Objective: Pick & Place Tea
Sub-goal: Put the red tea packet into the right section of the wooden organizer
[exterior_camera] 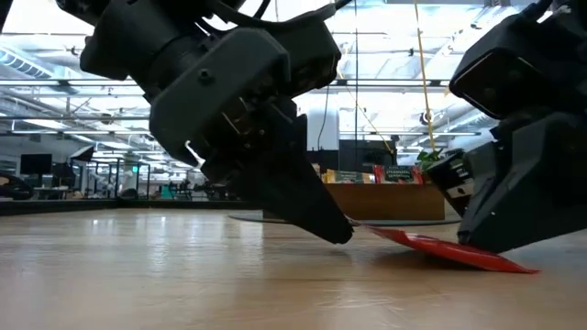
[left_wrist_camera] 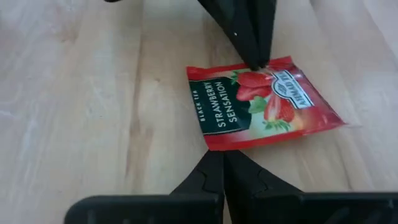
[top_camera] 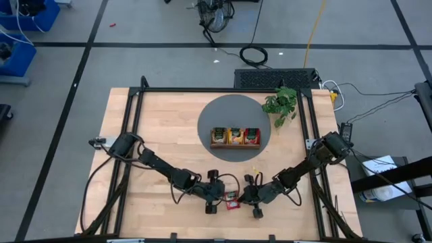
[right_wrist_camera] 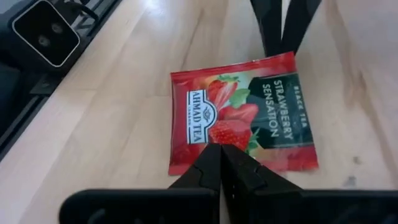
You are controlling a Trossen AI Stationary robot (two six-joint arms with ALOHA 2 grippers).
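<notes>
In the high view, the two dark arms are reaching toward each other at the near edge of the pale wooden desk (top_camera: pixel 162 115). The left gripper (top_camera: pixel 217 196) and the right gripper (top_camera: pixel 248 194) are flanking a small flat red square tea sachet (top_camera: pixel 232 200), which is lying on the bare wood between them. Farther back, a brown wooden three-compartment tray (top_camera: pixel 235 137) is sitting on a round grey mat (top_camera: pixel 216 111), holding packets in red, yellow and green, and a green leafy plant (top_camera: pixel 281 103) is standing just beside the mat.

In the low view, the left gripper (exterior_camera: pixel 337 229) is pointing down with its tip meeting the raised edge of the red sachet (exterior_camera: pixel 449 249), while the right gripper (exterior_camera: pixel 486 240) is resting on the sachet's other side. The tray (exterior_camera: pixel 385 200) is showing in the distance between them.

In the left wrist view, the left arm's fingers (left_wrist_camera: pixel 205 180) are pressing together, their tip at the sachet's (left_wrist_camera: pixel 261 102) edge; the sachet's print is reading "Strawberry Sensation". The right arm's fingers (left_wrist_camera: pixel 249 31) are touching the opposite edge.

In the right wrist view, the right arm's fingers (right_wrist_camera: pixel 239 174) are likewise pressing together, lying over the sachet's (right_wrist_camera: pixel 239 118) near edge and pinching nothing, with the left arm's fingers (right_wrist_camera: pixel 273 28) at the far edge.
</notes>
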